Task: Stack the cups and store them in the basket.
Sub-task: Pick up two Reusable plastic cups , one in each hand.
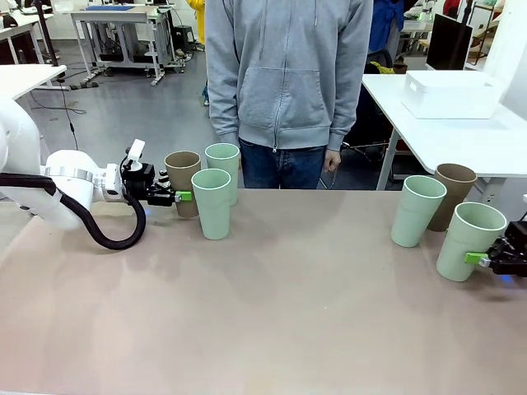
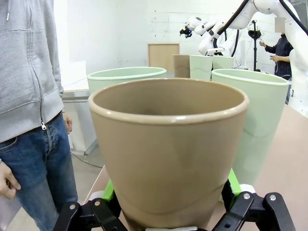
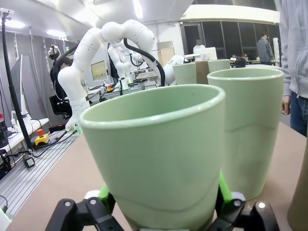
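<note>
On the left of the table stand a tan cup [image 1: 181, 171] and two mint cups [image 1: 212, 203] [image 1: 223, 169]. My left gripper [image 1: 181, 197] is open, its green pads either side of the tan cup's base [image 2: 168, 154]; whether they touch it is unclear. On the right are a mint cup [image 1: 418, 210], a tan cup [image 1: 454, 191] and a nearer mint cup [image 1: 469, 240]. That nearer cup [image 3: 154, 154] sits between the pads of my open right gripper [image 1: 473, 257]. The white basket [image 1: 451, 92] rests on a separate table at the back right.
A person in a grey hoodie [image 1: 288, 74] stands at the table's far edge between the two cup groups, hands down. In the left wrist view, mint cups [image 2: 262, 110] [image 2: 126, 77] crowd close behind the tan one. The white side table [image 1: 494, 140] stands behind the right cups.
</note>
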{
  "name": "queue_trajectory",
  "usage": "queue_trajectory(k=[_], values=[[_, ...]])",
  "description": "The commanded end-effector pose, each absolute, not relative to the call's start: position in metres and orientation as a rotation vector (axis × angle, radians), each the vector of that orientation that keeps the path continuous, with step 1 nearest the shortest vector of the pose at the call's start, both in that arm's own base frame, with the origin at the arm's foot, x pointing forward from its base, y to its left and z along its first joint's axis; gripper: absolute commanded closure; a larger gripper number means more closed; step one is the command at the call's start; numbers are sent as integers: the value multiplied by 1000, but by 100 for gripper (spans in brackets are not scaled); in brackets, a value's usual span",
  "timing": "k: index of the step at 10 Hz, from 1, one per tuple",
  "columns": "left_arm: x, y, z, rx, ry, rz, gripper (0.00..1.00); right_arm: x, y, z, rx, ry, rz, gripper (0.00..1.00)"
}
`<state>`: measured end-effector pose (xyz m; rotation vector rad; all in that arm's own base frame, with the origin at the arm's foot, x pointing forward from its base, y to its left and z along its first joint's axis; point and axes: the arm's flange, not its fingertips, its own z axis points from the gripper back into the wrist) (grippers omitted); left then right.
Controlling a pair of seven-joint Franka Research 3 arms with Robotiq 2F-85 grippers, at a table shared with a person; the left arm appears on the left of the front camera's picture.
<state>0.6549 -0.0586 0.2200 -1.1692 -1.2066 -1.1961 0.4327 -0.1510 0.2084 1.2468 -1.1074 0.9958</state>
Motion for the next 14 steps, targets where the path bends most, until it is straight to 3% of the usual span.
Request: queue_trajectory(k=[1,2,3,4,5,6,7,8,14], values=[[656,-65,222,-1180,-1222,-1159,0,433,-141,215,1219,-1116,961,0],[656,-65,221,-1182,-1223,-1159,0,433,-142,214,1212,-1128,972,0],[655,-65,222,-1177,-1219,-1155,18,433,-143,215,1209,-1124,965,20],[654,-63,222,-1170,-1223,-1147,19,432,-145,216,1209,-1123,967,20],[652,-62,223,-1166,-1233,-1144,37,432,-148,217,1208,-1125,965,40],[650,-61,223,-1165,-1239,-1141,25,431,-151,218,1212,-1127,965,25],[648,-61,224,-1156,-1248,-1156,56,430,-153,218,1210,-1131,964,60],[644,-61,225,-1206,-1232,-1166,44,429,-155,219,1238,-1090,993,45],[654,-59,218,-1171,-1213,-1174,44,432,-155,210,1229,-1116,991,45]])
